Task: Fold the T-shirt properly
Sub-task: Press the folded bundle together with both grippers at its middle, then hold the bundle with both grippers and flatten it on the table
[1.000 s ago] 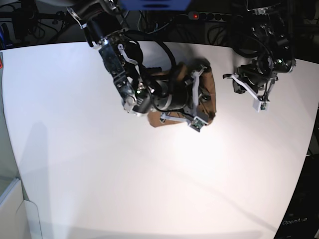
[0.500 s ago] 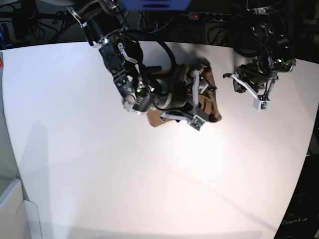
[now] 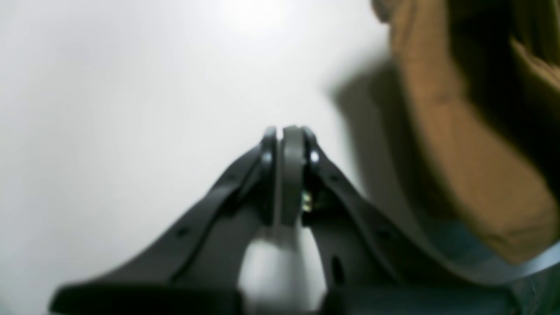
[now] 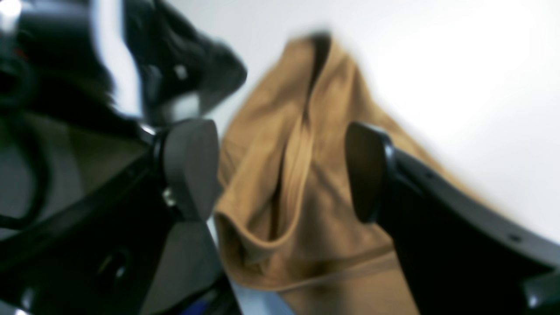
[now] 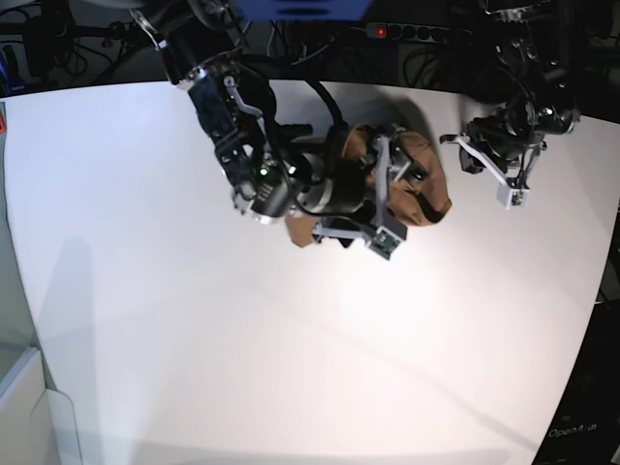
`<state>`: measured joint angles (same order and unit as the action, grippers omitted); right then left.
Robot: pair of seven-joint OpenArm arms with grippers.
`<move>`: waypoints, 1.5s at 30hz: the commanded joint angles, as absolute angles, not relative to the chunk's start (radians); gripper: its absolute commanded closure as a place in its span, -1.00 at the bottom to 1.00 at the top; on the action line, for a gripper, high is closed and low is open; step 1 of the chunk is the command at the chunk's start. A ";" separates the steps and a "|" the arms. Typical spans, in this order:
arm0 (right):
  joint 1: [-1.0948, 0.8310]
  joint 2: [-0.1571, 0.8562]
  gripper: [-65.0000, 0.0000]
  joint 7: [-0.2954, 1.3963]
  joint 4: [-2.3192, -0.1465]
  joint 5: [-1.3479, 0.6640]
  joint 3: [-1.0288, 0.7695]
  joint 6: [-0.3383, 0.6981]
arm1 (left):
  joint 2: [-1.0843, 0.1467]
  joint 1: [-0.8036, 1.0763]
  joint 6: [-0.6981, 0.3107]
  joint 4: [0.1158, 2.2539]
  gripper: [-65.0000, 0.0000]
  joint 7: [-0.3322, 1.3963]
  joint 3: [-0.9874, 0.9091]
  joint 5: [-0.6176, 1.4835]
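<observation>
Right gripper [image 4: 280, 175]: from my seat the jaws look spread wide, shirt [image 4: 302, 183] bunched between them, not pinched.
Shirt: crumpled on the white table [image 5: 194, 339], far side.
Left gripper [image 3: 288, 144]: pressed together, empty, beside shirt.
Writing: faint, starts with "Open", bottom right of the base view.

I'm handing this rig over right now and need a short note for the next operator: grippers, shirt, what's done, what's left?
Right gripper: open, jaws wide on either side of the T-shirt, nothing clamped.
Left gripper: shut and empty, off to the side of the shirt.
T-shirt: a bunched, rumpled heap on the white table, partly hidden under the right arm.
Done: no tidy fold visible.
Left: spread it flat, fold it properly.
</observation>
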<state>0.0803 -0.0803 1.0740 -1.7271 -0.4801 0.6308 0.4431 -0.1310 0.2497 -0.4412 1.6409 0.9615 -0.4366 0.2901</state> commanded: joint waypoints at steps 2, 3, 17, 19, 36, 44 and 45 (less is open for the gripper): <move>0.099 -0.091 -0.35 1.056 -1.790 -0.501 0.631 0.449 | -0.139 0.246 -0.444 1.656 0.92 0.958 -0.441 0.297; 0.101 -0.091 -0.35 1.056 -1.793 -0.501 0.631 0.449 | -0.140 0.246 -0.444 1.656 0.92 0.958 -0.441 0.297; 0.068 0.054 0.83 0.964 -1.733 -0.499 0.624 0.444 | -0.177 0.251 -0.446 1.664 0.92 0.960 -0.441 0.306; 0.065 0.065 1.00 0.949 -1.696 -0.499 0.624 0.444 | -0.188 0.269 -0.450 1.664 0.92 0.960 -0.441 0.308; 0.139 0.150 0.99 0.946 -1.629 -0.499 0.631 0.444 | -0.217 0.265 -0.698 1.718 0.92 1.076 -0.412 0.295; 0.196 0.154 0.99 0.951 -1.629 -0.499 0.633 0.447 | -0.176 0.237 -0.698 1.716 0.92 1.075 -0.252 0.295; 0.196 0.154 0.99 0.951 -1.629 -0.499 0.633 0.447 | -0.168 0.237 -0.698 1.715 0.92 1.072 -0.251 0.295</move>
